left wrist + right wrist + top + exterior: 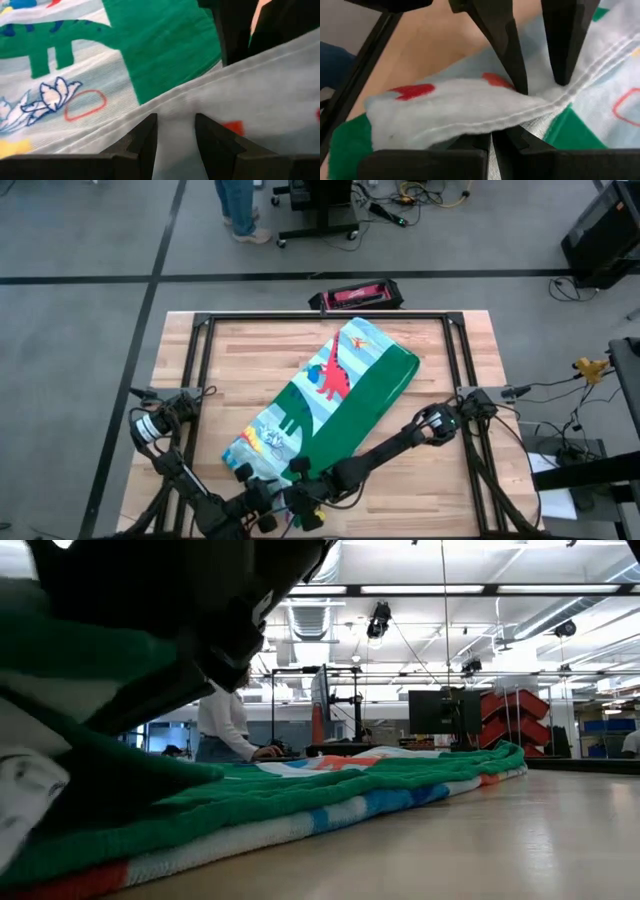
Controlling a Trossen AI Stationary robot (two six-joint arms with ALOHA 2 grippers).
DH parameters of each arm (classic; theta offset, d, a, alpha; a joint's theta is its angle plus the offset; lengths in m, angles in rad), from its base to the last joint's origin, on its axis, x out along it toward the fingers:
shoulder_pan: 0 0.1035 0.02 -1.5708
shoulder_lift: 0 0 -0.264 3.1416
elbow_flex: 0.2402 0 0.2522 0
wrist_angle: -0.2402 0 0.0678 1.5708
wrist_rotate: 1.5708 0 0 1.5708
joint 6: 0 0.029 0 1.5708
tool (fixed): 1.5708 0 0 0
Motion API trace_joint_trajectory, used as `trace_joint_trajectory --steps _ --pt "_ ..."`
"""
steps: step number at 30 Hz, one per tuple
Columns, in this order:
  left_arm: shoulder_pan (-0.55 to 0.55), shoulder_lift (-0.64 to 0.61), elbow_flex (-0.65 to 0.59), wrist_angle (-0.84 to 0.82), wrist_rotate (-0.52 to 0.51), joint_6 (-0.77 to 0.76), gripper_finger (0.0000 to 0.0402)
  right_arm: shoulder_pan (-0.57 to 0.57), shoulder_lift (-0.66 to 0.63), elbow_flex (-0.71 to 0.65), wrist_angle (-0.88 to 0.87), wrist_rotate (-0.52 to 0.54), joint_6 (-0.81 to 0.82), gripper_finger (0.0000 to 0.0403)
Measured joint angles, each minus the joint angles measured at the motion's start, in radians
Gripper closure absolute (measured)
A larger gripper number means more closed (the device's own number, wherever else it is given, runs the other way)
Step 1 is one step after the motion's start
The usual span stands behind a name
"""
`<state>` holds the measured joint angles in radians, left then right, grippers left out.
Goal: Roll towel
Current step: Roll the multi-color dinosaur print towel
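Observation:
The towel (340,390) lies folded into a long strip, slanting across the table from near left to far right, with green border and dinosaur print up. Its near end (445,105) is turned up and shows a paler underside with red marks. My left gripper (262,498) and my right gripper (303,505) are side by side at that near end, the right one shut on it and the left one part open. In the low view the towel (330,800) lies flat on the wood, and its raised end (60,670) is under a dark gripper (180,620). My left gripper is part open at the hemmed edge (175,117) of the towel's turned-up near end, with a gap between its two fingers (517,70), which come from above and point down. The edge is raised off the strip below. One layer or several, I cannot tell. My right gripper pinches the same turned-up edge (492,127) between its two fingers, right beside the left gripper's fingers. The pale cloth spreads out slack in front of it, lifted over the rest of the towel. How many layers it has, I cannot tell.
Black frame rails (205,360) run along the table's left, far and right sides. A red and black box (355,295) sits at the far edge. A person (238,205) stands beyond the table. Bare wood (440,470) shows right of the towel.

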<state>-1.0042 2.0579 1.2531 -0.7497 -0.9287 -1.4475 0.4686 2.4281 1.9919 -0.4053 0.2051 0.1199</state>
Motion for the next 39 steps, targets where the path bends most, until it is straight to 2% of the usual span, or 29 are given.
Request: trace_joint_trajectory --steps 6,12,16,20,24,28,34,39 --pt "0.001 0.0 -0.04 0.109 -0.007 0.034 0.0285 0.002 -0.048 0.0 -0.089 0.034 0.0 0.0403" --pt "0.001 0.0 -0.079 0.263 -0.021 0.139 0.0285 0.02 -0.078 0.0 -0.072 0.034 -0.01 0.0403" --pt "0.001 0.0 -0.095 0.27 -0.022 0.129 0.0285 0.04 -0.075 -0.001 -0.051 0.031 -0.023 0.0403" --pt "0.001 0.0 -0.103 0.274 -0.027 0.123 0.0285 0.057 -0.075 -0.001 0.05 0.022 -0.062 0.0403" --pt "0.001 -0.001 -0.103 0.271 -0.036 0.123 0.0285 0.054 -0.057 0.001 0.127 -0.079 -0.086 0.0403" --pt "0.001 -0.007 -0.104 0.27 -0.035 0.126 0.0285 0.038 -0.004 -0.006 0.049 -0.091 -0.046 0.0403" --pt "0.001 -0.01 -0.104 0.259 -0.033 0.126 0.0285 0.039 -0.008 -0.006 -0.071 -0.023 0.037 0.0403" --pt "0.001 -0.058 -0.104 0.148 -0.029 0.074 0.0285 0.048 -0.006 -0.043 -0.039 -0.029 0.09 0.0403"
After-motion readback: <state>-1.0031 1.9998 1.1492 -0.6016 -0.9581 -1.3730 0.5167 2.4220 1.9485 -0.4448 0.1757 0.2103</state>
